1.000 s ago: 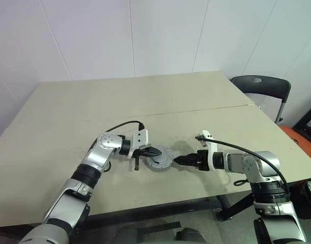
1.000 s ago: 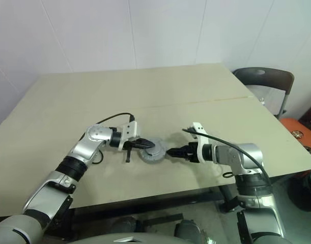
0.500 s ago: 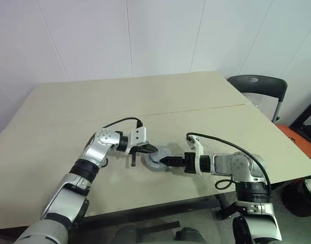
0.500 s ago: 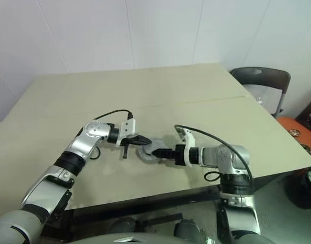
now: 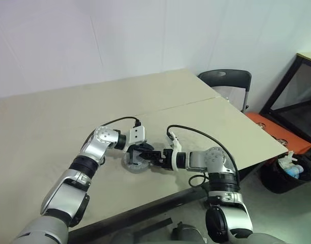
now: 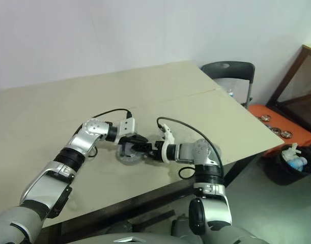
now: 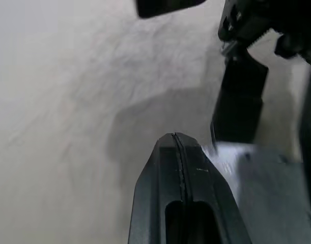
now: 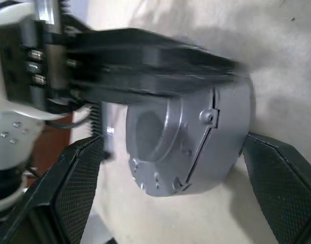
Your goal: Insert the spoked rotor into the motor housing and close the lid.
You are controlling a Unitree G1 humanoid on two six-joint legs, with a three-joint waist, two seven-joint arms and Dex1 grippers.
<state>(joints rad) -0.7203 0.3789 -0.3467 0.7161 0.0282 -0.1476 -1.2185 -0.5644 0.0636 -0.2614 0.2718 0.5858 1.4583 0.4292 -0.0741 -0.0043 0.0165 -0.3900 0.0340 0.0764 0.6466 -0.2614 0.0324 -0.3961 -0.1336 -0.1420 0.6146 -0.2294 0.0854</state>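
Lid-closing step, apparently: right tool [image 8: 170, 203] spread wide around the grey motor housing [image 8: 196, 140] on the counter [image 5: 53, 122]; left tool [image 7: 178, 147] pinched shut (empty) atop it. Next: steady, squeeze.

1. Both arms [image 5: 86, 160] have silver-grey metal shells with black joint bands.
2. White wrist camera brackets [image 5: 136, 134], each trailing a looping black cable [image 5: 193, 133].
3. Black fingers [image 8: 74, 175] carry cross-hatched pads.
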